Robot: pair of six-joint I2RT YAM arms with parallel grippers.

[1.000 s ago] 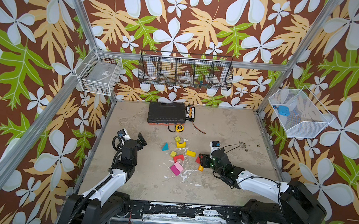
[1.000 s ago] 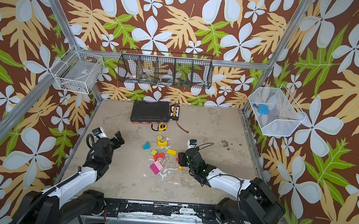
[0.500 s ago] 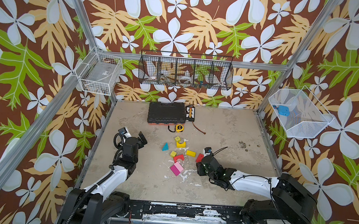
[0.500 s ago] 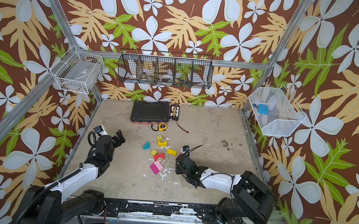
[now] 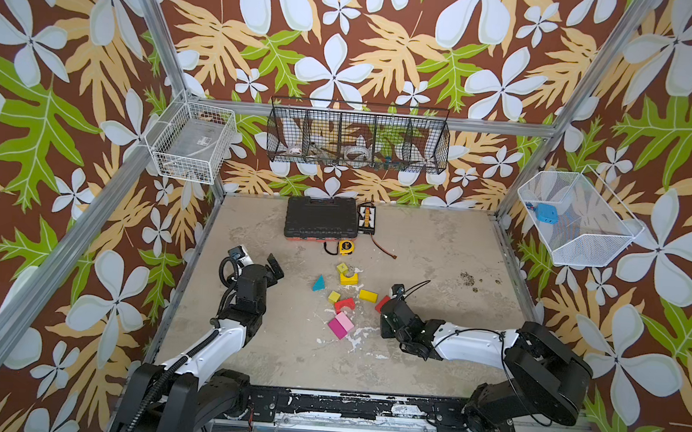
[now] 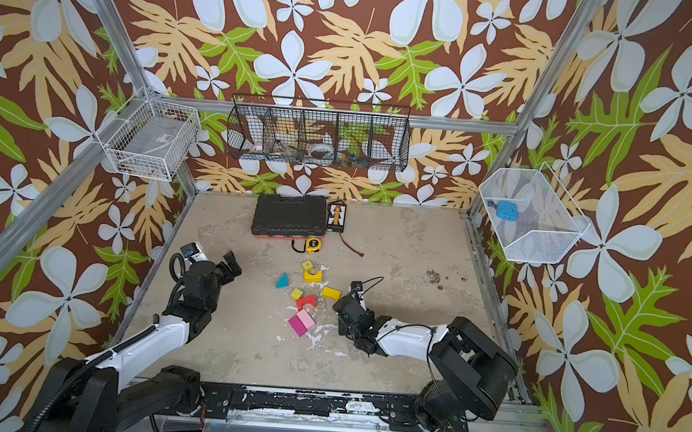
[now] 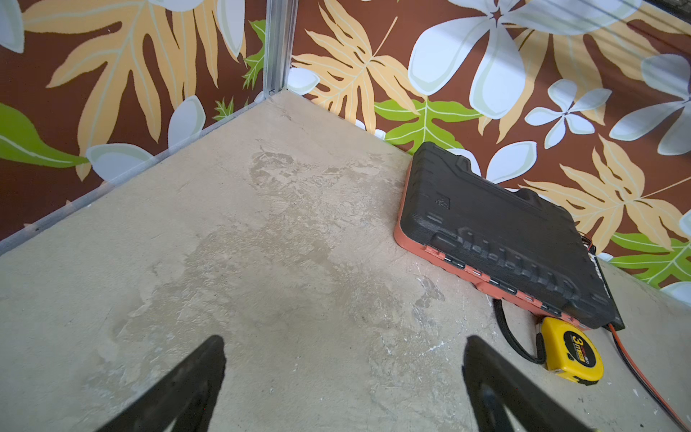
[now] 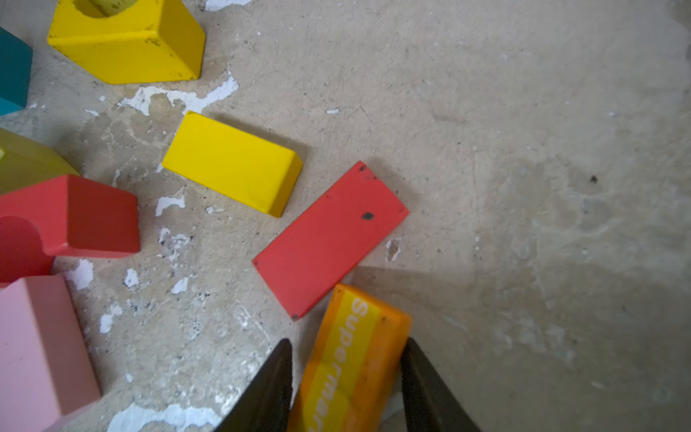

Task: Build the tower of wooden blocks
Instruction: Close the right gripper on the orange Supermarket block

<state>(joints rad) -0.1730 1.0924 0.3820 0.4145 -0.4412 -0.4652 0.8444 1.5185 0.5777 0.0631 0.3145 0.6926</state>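
Wood blocks (image 5: 368, 295) lie scattered in the middle of the bench (image 5: 437, 252), none stacked; the tower looks unstarted, with every layer left to build; the right hand (image 8: 346, 346), low at 4 o'clock of the scatter, straddles an orange block (image 8: 359, 318), fingers close against both sides, though whether they pinch it cannot be told; the left hand (image 7: 344, 348) hangs raised at 9 o'clock, spread wide and empty.

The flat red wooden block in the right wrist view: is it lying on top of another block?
No, the flat red wooden block lies straight on the beige table, with nothing under it.
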